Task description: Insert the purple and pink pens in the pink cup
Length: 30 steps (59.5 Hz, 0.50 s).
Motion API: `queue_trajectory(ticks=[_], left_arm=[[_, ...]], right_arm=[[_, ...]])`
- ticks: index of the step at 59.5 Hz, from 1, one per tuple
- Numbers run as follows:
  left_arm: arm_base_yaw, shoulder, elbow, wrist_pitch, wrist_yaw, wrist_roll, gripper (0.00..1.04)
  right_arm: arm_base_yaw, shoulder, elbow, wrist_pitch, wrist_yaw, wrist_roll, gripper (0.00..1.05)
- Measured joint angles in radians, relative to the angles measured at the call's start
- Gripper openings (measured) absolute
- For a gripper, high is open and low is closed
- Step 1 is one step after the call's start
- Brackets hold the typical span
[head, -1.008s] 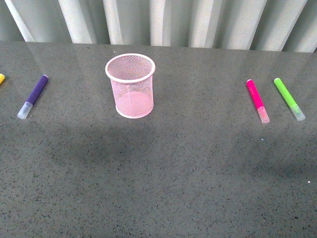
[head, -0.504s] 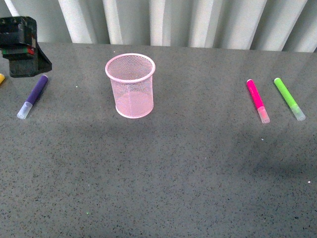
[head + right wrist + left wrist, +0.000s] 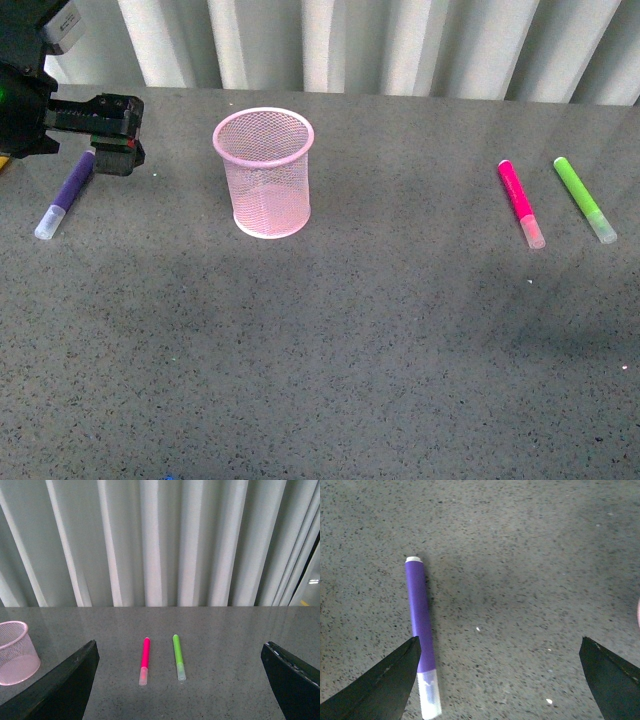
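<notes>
Our left end effector point(image 3: 118, 135) hangs spread apart above the purple pen point(image 3: 420, 625) lying on the surface point(image 3: 350, 350), but the pen sits off to one side, so we may knock it away.

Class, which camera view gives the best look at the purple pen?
The left wrist view: the purple pen lies close and large, with its barrel and clear cap both plain. The front view shows it small, its far end right beside the left gripper in the picture. The right wrist view does not show it.
</notes>
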Motion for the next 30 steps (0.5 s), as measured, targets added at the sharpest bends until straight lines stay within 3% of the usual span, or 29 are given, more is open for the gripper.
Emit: queue_trajectory(ticks=[30], left_arm=[[0.055,0.195,0.204,-0.085,0.006,-0.011,0.98]], right_arm=[[0.0,0.0,0.0,0.0,0.0,0.0,0.98]])
